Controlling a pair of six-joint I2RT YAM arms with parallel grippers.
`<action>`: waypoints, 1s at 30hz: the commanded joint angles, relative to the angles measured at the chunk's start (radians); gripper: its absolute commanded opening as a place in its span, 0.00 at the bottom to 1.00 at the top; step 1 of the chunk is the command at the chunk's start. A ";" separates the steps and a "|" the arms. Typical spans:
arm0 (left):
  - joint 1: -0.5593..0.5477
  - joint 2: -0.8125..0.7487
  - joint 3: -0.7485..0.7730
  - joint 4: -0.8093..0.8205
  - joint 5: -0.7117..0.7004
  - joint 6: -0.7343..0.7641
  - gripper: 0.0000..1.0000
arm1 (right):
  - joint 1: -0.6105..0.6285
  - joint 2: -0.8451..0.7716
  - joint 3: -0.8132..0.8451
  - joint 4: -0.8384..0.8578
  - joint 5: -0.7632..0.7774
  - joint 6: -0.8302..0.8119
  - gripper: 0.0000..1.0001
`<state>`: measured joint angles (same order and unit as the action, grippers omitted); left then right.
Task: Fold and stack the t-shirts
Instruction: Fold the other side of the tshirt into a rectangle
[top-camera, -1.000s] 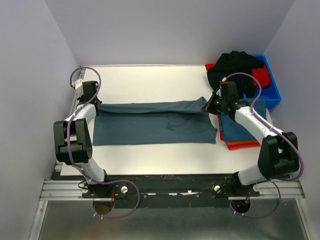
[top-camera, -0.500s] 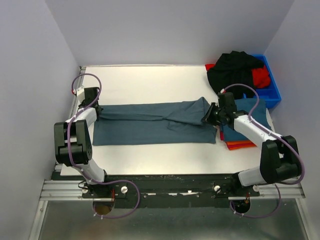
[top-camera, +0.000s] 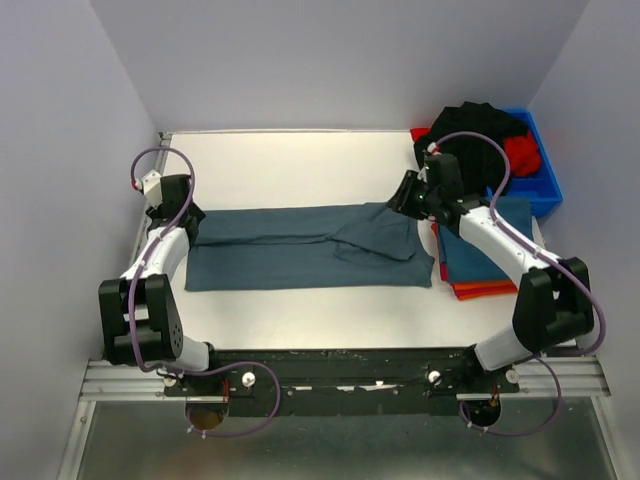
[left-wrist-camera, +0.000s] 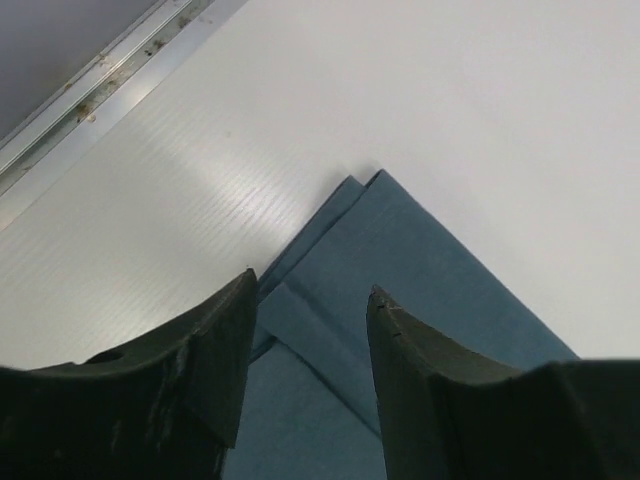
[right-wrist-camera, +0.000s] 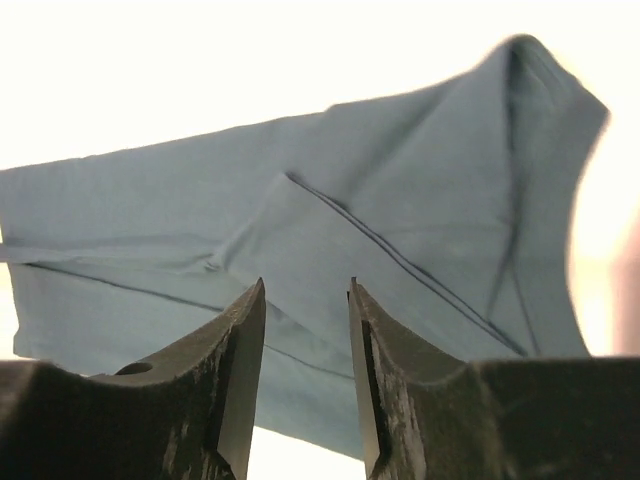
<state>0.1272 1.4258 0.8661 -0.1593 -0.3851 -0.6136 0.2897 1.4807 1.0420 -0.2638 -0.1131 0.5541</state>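
Observation:
A dusty teal-blue t-shirt (top-camera: 300, 250) lies flat as a long band across the middle of the table, its far edge folded over onto itself. My left gripper (top-camera: 190, 215) hovers over the shirt's far left corner (left-wrist-camera: 380, 230), jaws open (left-wrist-camera: 311, 290), with nothing between them. My right gripper (top-camera: 401, 203) stands just above the shirt's far right corner, open (right-wrist-camera: 306, 288) and empty, the cloth (right-wrist-camera: 400, 200) lying loose below it. Folded shirts sit stacked (top-camera: 490, 262) at the right, blue on top of orange and red.
A blue plastic bin (top-camera: 545, 185) at the back right holds a heap of black (top-camera: 470, 130) and red cloth (top-camera: 522, 152). The table's left metal rail (left-wrist-camera: 110, 75) runs close beside my left gripper. White table (top-camera: 300, 165) stretches beyond the shirt.
Both grippers went from shut on the shirt's far corners to open, letting the cloth drop flat. The right gripper drew up and back; the left shifted slightly away from the corner.

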 joint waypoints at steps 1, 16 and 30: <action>-0.049 0.065 0.073 -0.020 0.045 0.025 0.56 | 0.061 0.134 0.140 -0.048 -0.002 -0.054 0.46; -0.267 0.254 0.238 0.032 0.384 0.035 0.00 | 0.106 0.481 0.420 -0.124 -0.020 -0.075 0.41; -0.408 0.539 0.499 -0.100 0.538 0.063 0.00 | 0.118 0.630 0.500 -0.134 -0.168 -0.079 0.39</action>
<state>-0.2848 1.9259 1.3266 -0.1806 0.0959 -0.5694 0.3969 2.0766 1.5188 -0.3687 -0.2104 0.4877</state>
